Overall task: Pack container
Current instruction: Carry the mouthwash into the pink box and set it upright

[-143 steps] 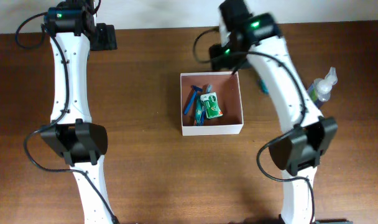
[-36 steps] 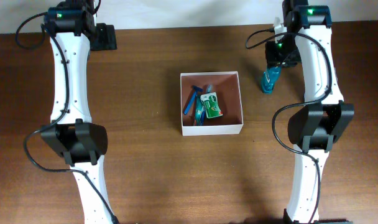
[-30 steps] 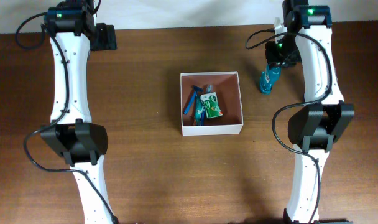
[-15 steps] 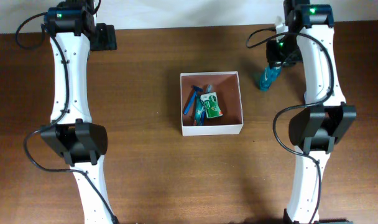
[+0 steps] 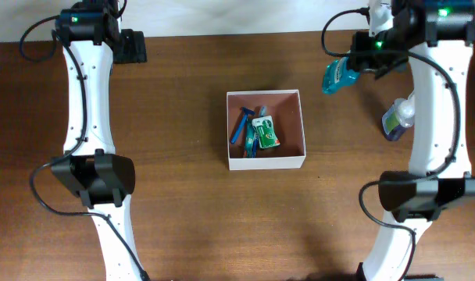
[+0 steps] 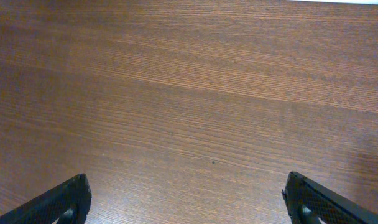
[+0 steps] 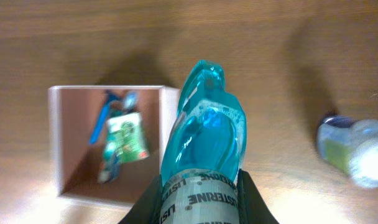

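The container sits flat on the wooden counter, midway between the two arms. It is a square shallow box with thin white walls and a pinkish-brown floor. A green packet lies near the middle of the container. Just beside it, toward the left arm's side, lie slim blue items, too small to name. The half of the floor toward the right arm's side is bare.

The right arm's jaws are clamped on the labelled end of a translucent blue bottle. The bottle is tilted, out past the container's far corner on the right arm's side. In the right wrist view the blue bottle fills the centre, with a black finger pressed to each side of its label. Its bottom end overlaps the wall of the container below it. Its shadow falls on the counter apart from it, so it looks to be held off the surface.

A small bottle with yellow-green contents and a white top lies on the counter. It is well out from the container on the right arm's side, partly behind the right arm.

The left arm's jaws stand wide apart and hold nothing. They hang over bare counter, well away from the container at the far edge on the left arm's side.
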`<state>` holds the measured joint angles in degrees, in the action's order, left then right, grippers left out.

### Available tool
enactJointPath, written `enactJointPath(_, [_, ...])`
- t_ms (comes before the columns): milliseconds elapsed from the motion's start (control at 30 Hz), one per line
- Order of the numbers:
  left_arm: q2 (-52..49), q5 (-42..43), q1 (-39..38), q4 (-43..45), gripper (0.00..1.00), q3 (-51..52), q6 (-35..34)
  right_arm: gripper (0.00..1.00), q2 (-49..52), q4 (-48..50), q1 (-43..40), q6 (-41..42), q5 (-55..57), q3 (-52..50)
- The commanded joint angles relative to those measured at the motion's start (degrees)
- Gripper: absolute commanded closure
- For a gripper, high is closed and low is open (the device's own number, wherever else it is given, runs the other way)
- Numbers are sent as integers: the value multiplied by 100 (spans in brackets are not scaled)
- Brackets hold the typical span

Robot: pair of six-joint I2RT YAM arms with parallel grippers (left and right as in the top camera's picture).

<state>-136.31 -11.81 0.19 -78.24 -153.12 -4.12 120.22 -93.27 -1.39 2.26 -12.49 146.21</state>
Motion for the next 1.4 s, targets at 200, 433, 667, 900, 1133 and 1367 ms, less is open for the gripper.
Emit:
enactJointPath(200, [24,42,24,7,1,-68,28,86,-310,-369,385,114,-826,90])
enactJointPath(433, [24,42,24,7,1,-68,28,86,-162,-341,879,96,-413,90])
enactJointPath(667, [24,42,24,7,1,-68,28,86,166,-341,1294,96,479,57])
enactJointPath(900, [24,42,24,7,1,-68,28,86,468,-299,1462,96,590,31])
enactJointPath(1133, [24,42,24,7,1,-68,28,86,737,-299,1488,96,588,13])
enactJointPath(1367, [24,42,24,7,1,-68,28,85,896,-177,1488,96,566,-98])
